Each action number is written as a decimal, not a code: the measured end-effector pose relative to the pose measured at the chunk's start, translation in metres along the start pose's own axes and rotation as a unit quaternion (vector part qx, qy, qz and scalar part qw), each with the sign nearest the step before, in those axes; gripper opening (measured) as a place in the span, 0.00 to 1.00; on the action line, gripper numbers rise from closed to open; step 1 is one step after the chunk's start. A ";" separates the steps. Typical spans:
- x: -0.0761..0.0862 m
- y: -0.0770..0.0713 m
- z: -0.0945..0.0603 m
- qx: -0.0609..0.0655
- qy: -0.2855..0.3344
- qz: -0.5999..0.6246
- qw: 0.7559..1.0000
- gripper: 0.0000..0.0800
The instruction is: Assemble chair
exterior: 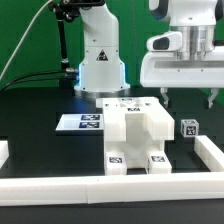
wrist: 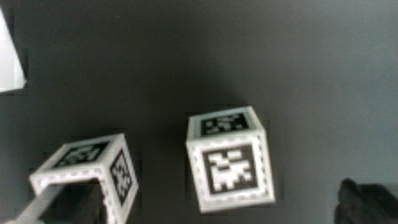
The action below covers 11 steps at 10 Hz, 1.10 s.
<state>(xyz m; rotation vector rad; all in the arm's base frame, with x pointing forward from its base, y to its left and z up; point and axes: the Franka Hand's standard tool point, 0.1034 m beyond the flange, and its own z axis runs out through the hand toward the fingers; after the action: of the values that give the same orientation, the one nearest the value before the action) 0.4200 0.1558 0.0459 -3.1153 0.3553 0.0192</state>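
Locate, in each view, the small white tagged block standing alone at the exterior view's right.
Exterior view: the small white plastic tagged block stands alone on the black table, at the exterior view's right, below the open tool.
Wrist view: two such tagged blocks stand near each other; which one it is cannot be told.
Shared landmark: the black table.

One blocky matte white plastic chair (exterior: 135,135), one loose white tagged square leg (exterior: 188,127), one flat white marker board (exterior: 80,122); wrist view shows two tagged legs (wrist: 228,162).
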 end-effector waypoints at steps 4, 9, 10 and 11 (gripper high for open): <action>0.004 -0.003 0.014 -0.008 -0.005 0.000 1.000 0.81; 0.016 -0.017 0.027 -0.011 -0.002 -0.004 1.000 0.81; 0.016 -0.016 0.029 -0.013 -0.003 -0.004 1.000 0.81; 0.015 -0.016 0.030 -0.013 -0.003 -0.004 1.000 0.81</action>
<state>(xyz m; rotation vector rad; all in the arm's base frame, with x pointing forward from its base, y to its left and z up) 0.4382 0.1680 0.0161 -3.1421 0.3444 0.0346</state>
